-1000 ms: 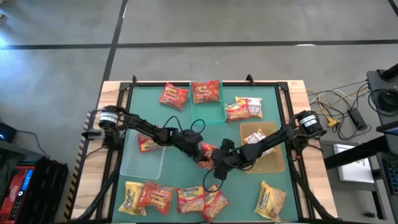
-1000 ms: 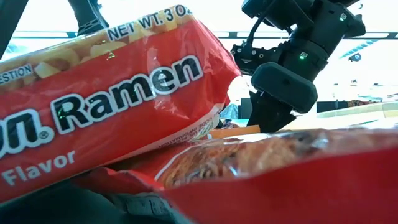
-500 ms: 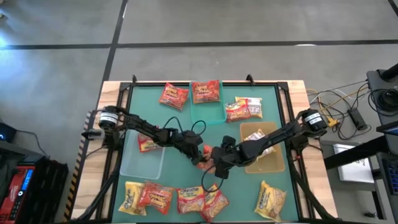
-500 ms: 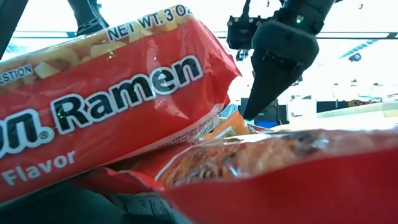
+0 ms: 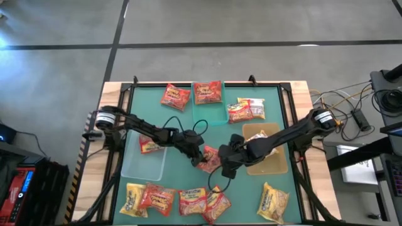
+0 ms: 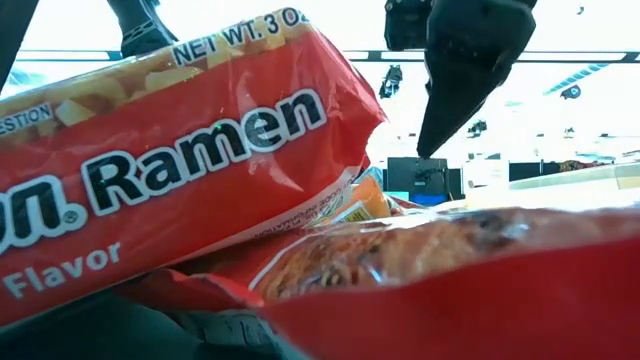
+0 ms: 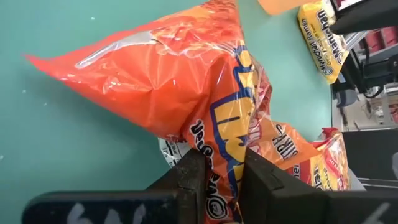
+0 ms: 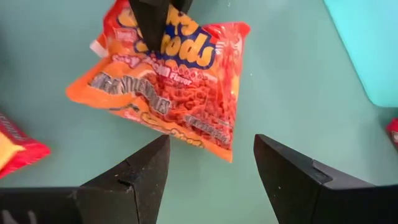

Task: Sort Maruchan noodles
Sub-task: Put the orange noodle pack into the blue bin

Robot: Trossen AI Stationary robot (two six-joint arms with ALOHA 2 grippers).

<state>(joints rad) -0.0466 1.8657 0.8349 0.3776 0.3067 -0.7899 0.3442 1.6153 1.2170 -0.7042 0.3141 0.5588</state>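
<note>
At the middle of the teal table (image 5: 182,119), the left gripper (image 7: 222,180) is clamped on the edge of an orange-red ramen packet (image 5: 210,158), its two dark fingers (image 7: 186,180) pinching the crinkly wrapper. The right gripper (image 5: 227,168) hovers just beside that packet on its right, jaws spread and holding nothing; from its wrist the packet (image 8: 168,93) lies just beyond its fingertips.

In the low view, the nearest packet (image 6: 170,160) reads "Ramen", "Flavor" and "NET WT. 3 OZ". The blue lettering on the held packet is too crumpled to read.

A row of packets (image 5: 176,199) lines the near edge, with one more (image 5: 273,202) at the near right. Two red packets (image 5: 176,96) lie at the far edge, one of them in the teal bin (image 5: 217,116), and another pair (image 5: 246,109) lies far right. The clear bin (image 5: 143,164) sits left of the grippers and the tan bin (image 5: 276,164) right. Bare table remains between the bins around the held packet.
</note>
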